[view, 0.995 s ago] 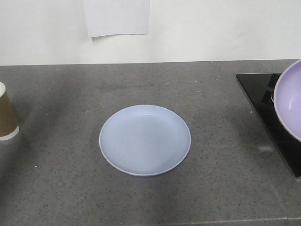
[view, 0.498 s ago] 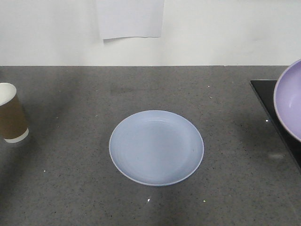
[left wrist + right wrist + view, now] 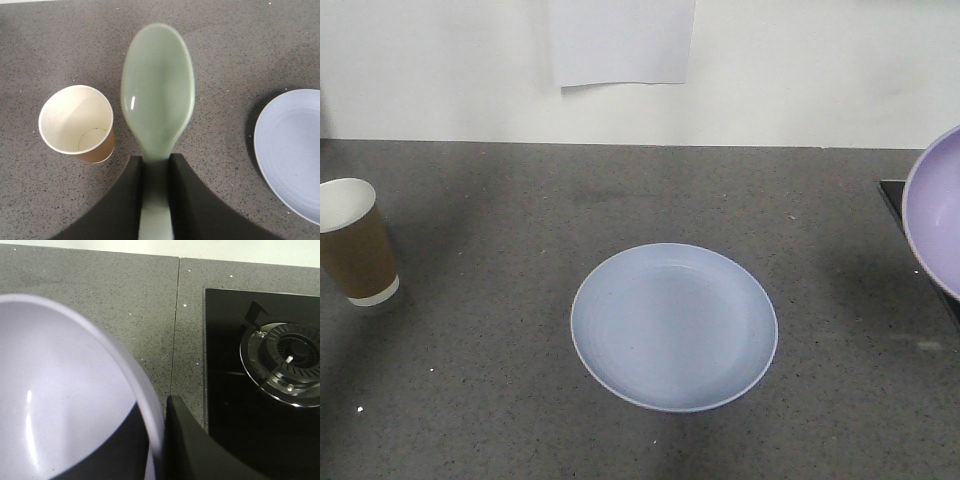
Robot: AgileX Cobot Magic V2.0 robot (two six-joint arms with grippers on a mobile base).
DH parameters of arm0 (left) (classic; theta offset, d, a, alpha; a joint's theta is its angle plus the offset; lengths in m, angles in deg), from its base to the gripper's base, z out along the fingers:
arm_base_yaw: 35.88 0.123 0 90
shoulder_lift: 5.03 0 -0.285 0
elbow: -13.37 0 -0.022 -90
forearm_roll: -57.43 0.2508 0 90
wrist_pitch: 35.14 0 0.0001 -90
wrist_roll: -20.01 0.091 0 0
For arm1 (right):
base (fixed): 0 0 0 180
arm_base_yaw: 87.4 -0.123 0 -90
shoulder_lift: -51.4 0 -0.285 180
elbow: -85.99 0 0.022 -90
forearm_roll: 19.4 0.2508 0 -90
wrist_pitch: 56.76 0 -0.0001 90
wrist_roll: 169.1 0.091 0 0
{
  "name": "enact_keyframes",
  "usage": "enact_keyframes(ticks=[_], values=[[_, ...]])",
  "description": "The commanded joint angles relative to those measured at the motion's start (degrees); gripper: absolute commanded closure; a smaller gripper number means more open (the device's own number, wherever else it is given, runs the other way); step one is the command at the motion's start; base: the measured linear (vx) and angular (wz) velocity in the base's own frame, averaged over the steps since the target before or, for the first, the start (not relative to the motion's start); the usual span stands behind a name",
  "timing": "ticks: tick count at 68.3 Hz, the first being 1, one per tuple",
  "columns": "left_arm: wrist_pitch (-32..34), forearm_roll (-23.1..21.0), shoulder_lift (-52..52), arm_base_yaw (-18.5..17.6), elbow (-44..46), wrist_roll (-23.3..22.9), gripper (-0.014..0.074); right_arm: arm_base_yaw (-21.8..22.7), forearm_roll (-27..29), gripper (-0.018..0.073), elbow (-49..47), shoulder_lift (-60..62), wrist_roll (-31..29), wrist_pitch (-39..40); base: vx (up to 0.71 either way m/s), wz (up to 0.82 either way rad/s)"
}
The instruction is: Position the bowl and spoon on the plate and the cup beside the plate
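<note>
Plate (image 3: 673, 327): lies flat and bare near the middle of the counter (image 3: 470, 400), slightly toward its front edge. Nothing rests on it yet.

Cup (image 3: 357, 243): stands upright, mouth up, near the left edge of the counter and well apart from the plate. It is not yet beside the plate.

Left gripper (image 3: 156, 165): jaws closed narrowly on the handle of the spoon (image 3: 157, 95). The spoon's long axis runs straight out from the jaws, scoop end pointing away from the wrist, hollow face toward the camera. It hangs above the counter between cup and plate, touching neither. Judged: the handle-end grip keeps the scoop free for setting down.

Right gripper (image 3: 155, 440): clamped across the wall of the bowl (image 3: 65, 390), one finger (image 3: 187, 445) outside, the other inside. The bowl is off the counter at its right end, next to the stove (image 3: 235, 405), its opening tipped toward the front camera. Judged: the rim grip suits lowering the bowl onto the plate.
</note>
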Motion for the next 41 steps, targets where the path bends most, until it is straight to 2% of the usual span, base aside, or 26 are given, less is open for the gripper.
enact_keyframes(ticks=[1,41], values=[[2.54,-0.21,1.36,-0.30,1.47,-0.18,0.0603,0.16,0.64,0.0566,-1.51,0.25,-0.42,3.69,0.03,0.08],[2.54,-0.21,1.36,-0.30,1.47,-0.18,0.0603,0.16,0.64,0.0566,-1.51,0.25,-0.42,3.69,0.01,0.03]])
